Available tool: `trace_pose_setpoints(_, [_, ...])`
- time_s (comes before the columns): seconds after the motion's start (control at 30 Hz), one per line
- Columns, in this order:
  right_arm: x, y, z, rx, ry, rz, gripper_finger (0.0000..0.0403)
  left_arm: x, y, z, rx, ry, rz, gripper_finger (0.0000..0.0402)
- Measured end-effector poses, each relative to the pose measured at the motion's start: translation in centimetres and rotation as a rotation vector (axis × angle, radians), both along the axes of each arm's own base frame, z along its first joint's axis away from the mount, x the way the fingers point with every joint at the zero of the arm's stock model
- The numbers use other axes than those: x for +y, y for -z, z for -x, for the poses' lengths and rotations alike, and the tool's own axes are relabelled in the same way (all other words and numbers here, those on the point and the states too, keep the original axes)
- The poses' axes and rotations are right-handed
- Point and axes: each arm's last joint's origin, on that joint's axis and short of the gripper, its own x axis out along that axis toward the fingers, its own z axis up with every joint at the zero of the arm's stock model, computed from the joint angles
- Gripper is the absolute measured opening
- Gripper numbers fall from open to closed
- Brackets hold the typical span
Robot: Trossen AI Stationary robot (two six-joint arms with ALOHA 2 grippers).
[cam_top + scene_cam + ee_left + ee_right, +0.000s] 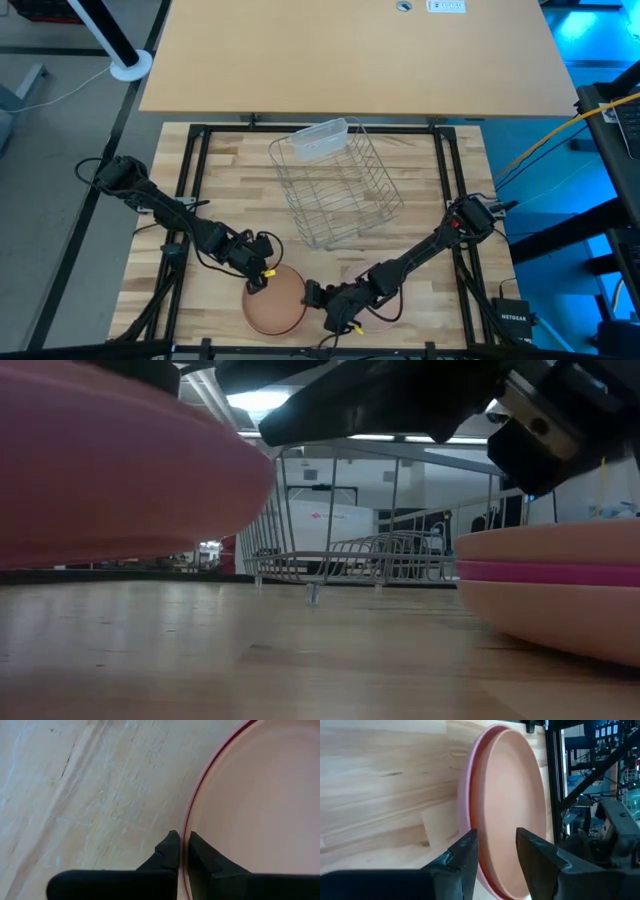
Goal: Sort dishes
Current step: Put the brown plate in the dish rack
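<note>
The left end effector (262,277) is closed on the rim of a terracotta-orange plate (277,301). In the left wrist view its two dark fingertips (171,851) are seen pressed together with the thin plate edge between them, so the plate (255,800) is clamped at its rim and extends away from the end effector, toward the front edge of the surface (230,180). In the low view this plate (110,465) appears lifted and tilted, its lower edge clear of the wood.

The right end effector (337,308) is placed just beside that plate, on its right side. Its fingers (465,855) are apart, and the rim of the lifted plate lies in the gap between them; contact cannot be confirmed. In the low view a small stack (550,585) of plates is seen as a peach plate on top, a magenta one under it and another peach one at the bottom, resting on the surface.

The wire rack (335,185) stands well behind both plates, toward the far side of the surface, with a clear tub (318,138) at its far corner. Seen from the held plate, the rack lies up and slightly to the right. As a judgement, the coming move turns on this direction: the plate must be carried away from the front edge toward the rack, and turned on its edge so that it fits between the wires. The left arm is the one already holding it, and neither arm is clearly nearer to the rack.
</note>
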Motion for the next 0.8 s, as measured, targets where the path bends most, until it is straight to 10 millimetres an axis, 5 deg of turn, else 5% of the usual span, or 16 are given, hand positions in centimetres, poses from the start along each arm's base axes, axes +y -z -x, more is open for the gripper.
trace_pose_setpoints(0.6, [0.11,0.04,0.04,0.021,-0.043,-0.031,0.0136,-0.49,-0.52,-0.85,-0.103,0.002,0.059,0.0008])
trace_pose_setpoints(0.8, [-0.73,0.14,-0.46,0.072,-0.031,-0.136,0.009,-0.56,-0.56,-0.91,-0.105,0.007,0.076,0.0005])
